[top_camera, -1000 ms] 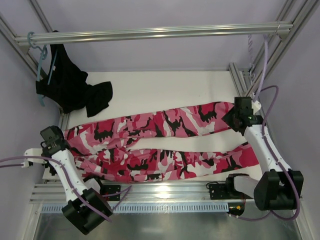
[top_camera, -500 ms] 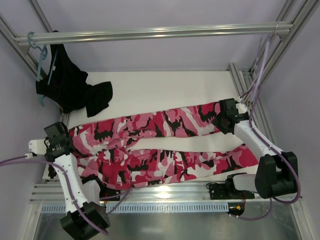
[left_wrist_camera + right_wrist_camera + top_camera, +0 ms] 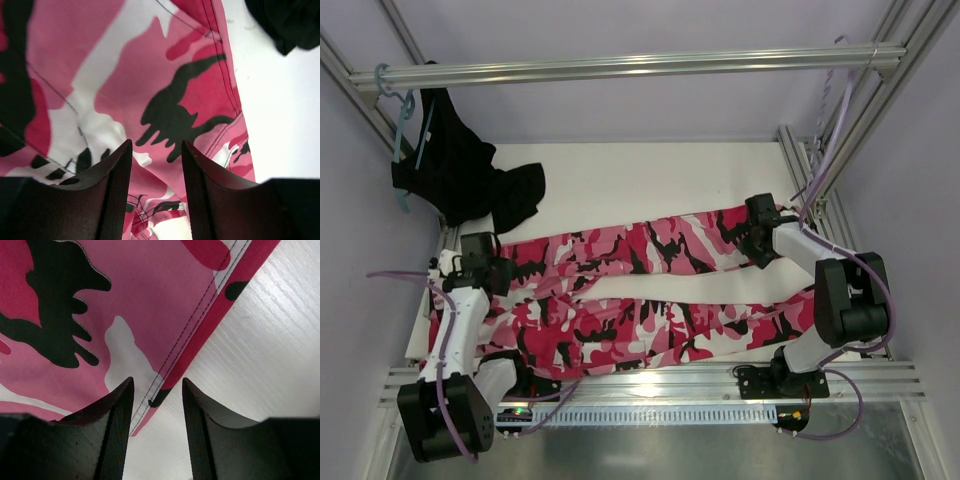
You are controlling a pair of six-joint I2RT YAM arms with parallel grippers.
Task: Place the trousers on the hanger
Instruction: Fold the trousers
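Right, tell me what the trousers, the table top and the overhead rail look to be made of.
Trousers: woven cloth, matte, with a printed camouflage pattern; stitched seams and fine weave show.
Table top: white board, probably laminate or painted wood; faint grain lines.
Overhead rail: bare metal, likely aluminium; silvery brushed sheen, grooved profile.
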